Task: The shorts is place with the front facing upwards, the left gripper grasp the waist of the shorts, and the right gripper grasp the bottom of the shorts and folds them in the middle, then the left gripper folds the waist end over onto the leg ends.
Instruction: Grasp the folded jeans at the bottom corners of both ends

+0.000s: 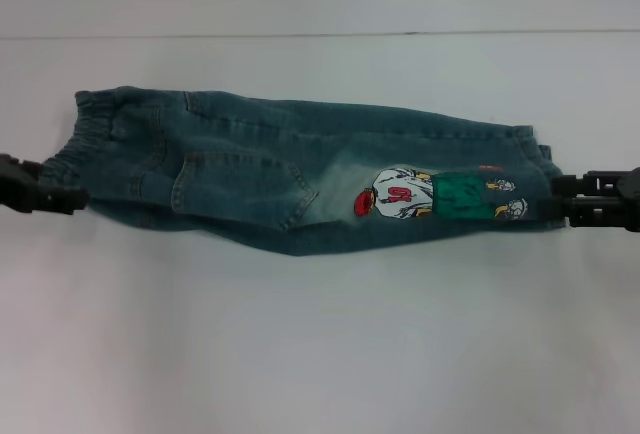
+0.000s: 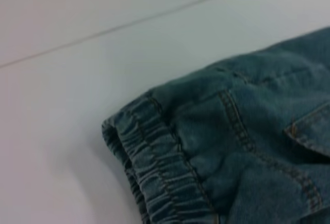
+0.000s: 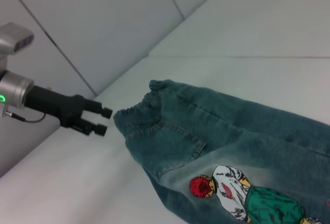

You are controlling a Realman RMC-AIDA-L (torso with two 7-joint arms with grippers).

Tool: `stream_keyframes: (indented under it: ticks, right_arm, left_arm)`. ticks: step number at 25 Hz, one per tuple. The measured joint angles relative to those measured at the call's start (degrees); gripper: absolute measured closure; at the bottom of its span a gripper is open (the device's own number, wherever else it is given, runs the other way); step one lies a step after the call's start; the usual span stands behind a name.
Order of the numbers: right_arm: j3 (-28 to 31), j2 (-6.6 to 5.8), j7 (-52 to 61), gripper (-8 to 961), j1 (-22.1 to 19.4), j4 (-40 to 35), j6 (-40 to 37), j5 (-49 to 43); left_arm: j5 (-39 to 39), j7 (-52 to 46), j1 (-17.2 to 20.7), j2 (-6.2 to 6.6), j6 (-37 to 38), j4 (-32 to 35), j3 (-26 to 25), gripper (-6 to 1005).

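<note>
I see the shorts (image 1: 300, 174) lying flat across the middle of the white table (image 1: 320, 354), already folded lengthwise, waist (image 1: 85, 139) toward the left edge, leg ends (image 1: 525, 179) toward the right edge. Left gripper (image 1: 75, 198) sits just beside the waist, prongs apart, not touching per the right wrist view. Right gripper (image 1: 562, 199) is at the hems; it's open, not clamped.

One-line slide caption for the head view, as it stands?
Folded denim shorts lie lengthwise on the white table, left gripper at the waist, right gripper at the leg ends.
</note>
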Motion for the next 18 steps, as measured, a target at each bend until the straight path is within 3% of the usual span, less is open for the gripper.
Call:
stream_keyframes:
  ticks: [7,18]
  right_arm:
    - [0.19,0.01,-0.19,214,0.21,0.10,0.11,0.22]
    - [0.29,0.60,-0.95,214,0.21,0.43,1.04,0.69]
  left_arm:
    - [1.43,-0.58,-0.37,-1.31,-4.95,-0.21,2.38,161]
    - [5.05,-1.00,-0.83,-1.21,-9.34,-2.10,3.09,170]
